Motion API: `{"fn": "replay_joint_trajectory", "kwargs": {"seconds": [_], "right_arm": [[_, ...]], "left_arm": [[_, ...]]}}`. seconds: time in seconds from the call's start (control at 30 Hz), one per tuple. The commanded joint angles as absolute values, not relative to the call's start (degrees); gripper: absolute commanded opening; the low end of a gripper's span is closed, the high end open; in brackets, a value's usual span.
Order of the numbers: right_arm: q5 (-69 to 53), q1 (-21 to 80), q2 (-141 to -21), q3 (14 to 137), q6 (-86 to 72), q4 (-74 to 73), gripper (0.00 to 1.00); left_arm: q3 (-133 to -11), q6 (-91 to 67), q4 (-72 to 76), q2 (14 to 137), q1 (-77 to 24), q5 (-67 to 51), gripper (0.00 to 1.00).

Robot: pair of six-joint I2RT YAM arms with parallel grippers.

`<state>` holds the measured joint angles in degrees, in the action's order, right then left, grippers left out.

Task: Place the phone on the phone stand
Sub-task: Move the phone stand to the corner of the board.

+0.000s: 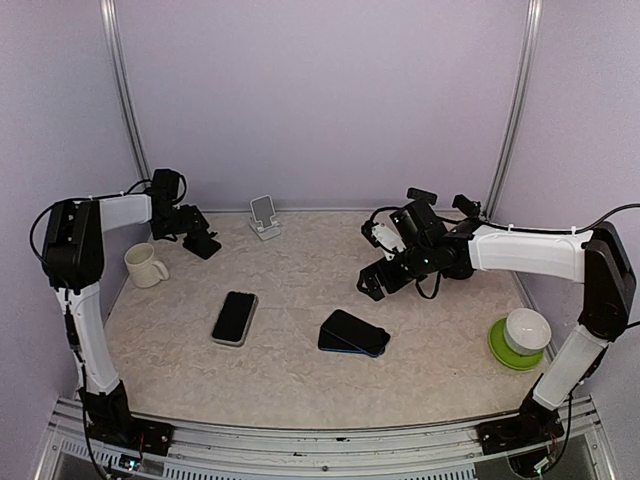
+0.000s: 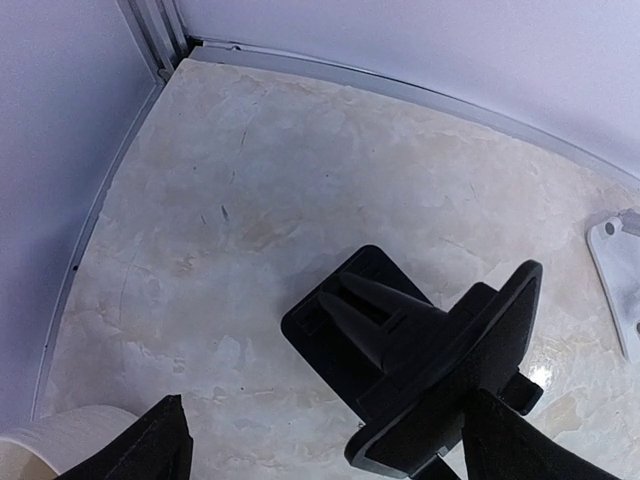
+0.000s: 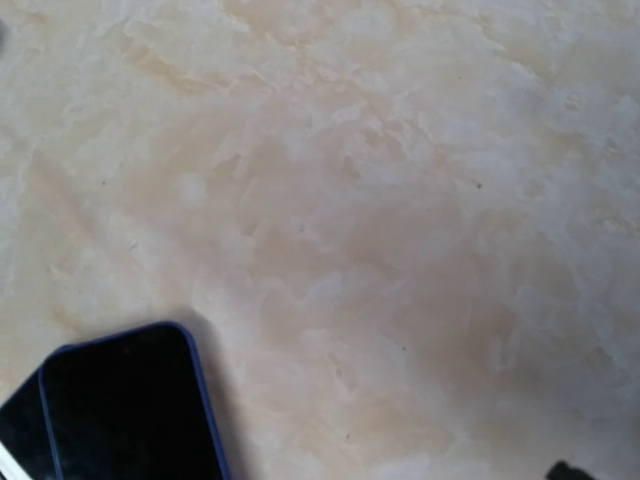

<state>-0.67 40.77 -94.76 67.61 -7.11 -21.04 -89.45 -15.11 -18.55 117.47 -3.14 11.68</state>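
Observation:
A phone (image 1: 234,318) in a light case lies face up at the table's left middle. A dark blue-edged phone (image 1: 353,333) (image 3: 120,410) lies near the centre, seemingly on top of another dark one. The black phone stand (image 1: 203,243) (image 2: 400,340) stands at the back left. My left gripper (image 1: 192,232) (image 2: 335,450) hangs open right over it, with the stand's upright plate close to the right-hand finger. A white phone stand (image 1: 265,217) sits at the back. My right gripper (image 1: 372,262) is open above bare table, up and right of the blue-edged phone.
A cream mug (image 1: 146,265) (image 2: 60,445) stands at the left, close to the left arm. A white bowl (image 1: 525,328) rests on a green plate (image 1: 503,356) at the right front. Walls close in the back and both sides.

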Motion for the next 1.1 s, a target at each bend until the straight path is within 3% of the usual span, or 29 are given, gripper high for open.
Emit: {"fn": "replay_joint_trajectory", "kwargs": {"seconds": [0.0, 0.57, 1.07], "right_arm": [[-1.0, 41.2, -93.8, 66.6, -7.6, -19.9, 1.00], [-1.0, 41.2, -93.8, 66.2, -7.8, -19.4, 1.00], [-1.4, 41.2, -94.2, 66.6, -8.1, -19.4, 1.00]], "left_arm": [[-88.1, -14.3, -20.5, 114.6, -2.0, 14.1, 0.91], [-87.5, -14.9, -18.1, 113.8, -2.1, 5.6, 0.91], [-84.7, -17.0, -17.1, 105.9, -3.5, 11.0, 0.98]]}}
